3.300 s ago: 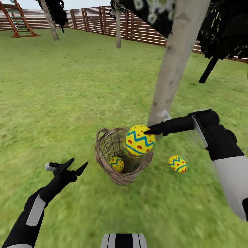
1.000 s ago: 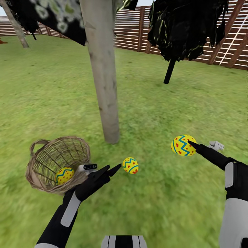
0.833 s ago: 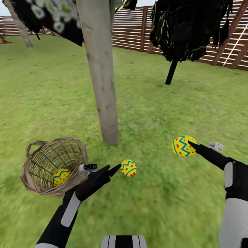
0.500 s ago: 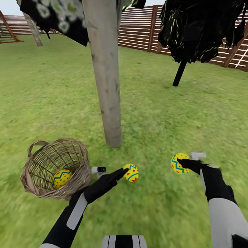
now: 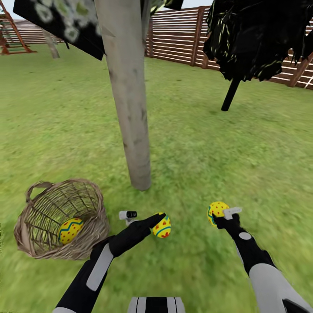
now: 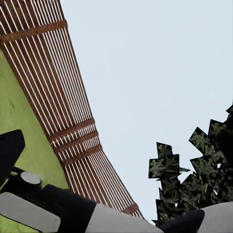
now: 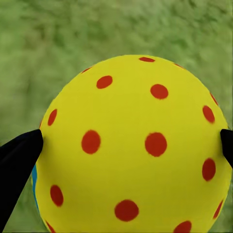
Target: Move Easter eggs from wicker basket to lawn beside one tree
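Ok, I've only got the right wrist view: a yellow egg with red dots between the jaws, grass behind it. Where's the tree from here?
Observer: In the head view the pale tree trunk stands ahead and left of your right gripper, its foot a short way off across the lawn.
Operator: How many eggs are out of the basket?
Observer: Two. One is the held egg; the other is a zigzag egg lying on the grass nearer the trunk, by the open left gripper.
Operator: And the last one?
Observer: The third egg lies inside the wicker basket, which sits left of the trunk.
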Controlling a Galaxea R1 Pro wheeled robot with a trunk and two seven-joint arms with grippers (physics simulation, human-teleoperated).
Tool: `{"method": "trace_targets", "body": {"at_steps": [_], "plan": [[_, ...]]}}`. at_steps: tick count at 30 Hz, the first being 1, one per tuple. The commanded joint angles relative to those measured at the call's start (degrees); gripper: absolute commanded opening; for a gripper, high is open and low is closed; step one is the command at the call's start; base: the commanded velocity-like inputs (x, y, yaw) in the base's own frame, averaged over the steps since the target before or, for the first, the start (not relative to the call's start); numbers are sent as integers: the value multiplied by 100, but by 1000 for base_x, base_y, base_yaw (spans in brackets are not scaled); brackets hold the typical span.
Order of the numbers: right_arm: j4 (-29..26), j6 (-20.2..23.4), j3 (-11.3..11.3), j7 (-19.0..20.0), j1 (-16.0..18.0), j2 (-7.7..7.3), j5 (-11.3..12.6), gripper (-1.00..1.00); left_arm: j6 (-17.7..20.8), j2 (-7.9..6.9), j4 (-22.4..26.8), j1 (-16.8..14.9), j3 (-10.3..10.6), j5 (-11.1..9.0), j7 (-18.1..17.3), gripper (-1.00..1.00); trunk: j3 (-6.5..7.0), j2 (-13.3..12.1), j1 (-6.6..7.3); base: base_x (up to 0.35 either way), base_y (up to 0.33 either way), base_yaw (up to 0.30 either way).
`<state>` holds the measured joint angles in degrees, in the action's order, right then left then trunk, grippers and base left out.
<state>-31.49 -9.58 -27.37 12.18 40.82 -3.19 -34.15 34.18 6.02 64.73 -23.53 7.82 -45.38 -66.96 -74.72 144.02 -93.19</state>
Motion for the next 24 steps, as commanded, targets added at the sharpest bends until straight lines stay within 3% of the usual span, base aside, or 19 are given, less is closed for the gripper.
{"method": "trace_targets", "body": {"at_steps": [1,4,9,11,13,18,22,24], "plan": [[108,-54,-44,-435,-6,113,-207,-100,51,3,-6,-3,7,-34,-1,100,-4,2,-1,149,-167,292],[272,-93,-40,-781,-13,186,-533,-100,21,4,-12,-3,9,-36,-1,100,-4,2,-1,32,-36,298],[584,-188,63,-837,-13,196,-580,-100,19,4,-15,-3,11,-38,-1,100,-4,2,-1,1,-2,300],[860,-289,213,-840,-13,193,-603,-100,14,4,-13,-3,239,-46,-1,100,-4,2,-1,0,0,300],[947,-517,250,-840,-13,193,-636,-100,-54,4,-10,-3,320,-50,72,100,-4,2,-1,0,-36,300],[956,-552,273,-821,-13,195,-655,-100,-87,4,-4,-3,334,-50,181,100,-4,2,-1,1,-290,300],[939,-520,878,-806,-13,200,-906,-100,-95,4,-19,-3,331,-58,183,100,-14,2,-1,25,-113,297],[932,-549,985,-772,-13,197,-904,-100,-96,4,-16,-3,329,-59,183,100,-21,2,-1,2,-9,290]]}}
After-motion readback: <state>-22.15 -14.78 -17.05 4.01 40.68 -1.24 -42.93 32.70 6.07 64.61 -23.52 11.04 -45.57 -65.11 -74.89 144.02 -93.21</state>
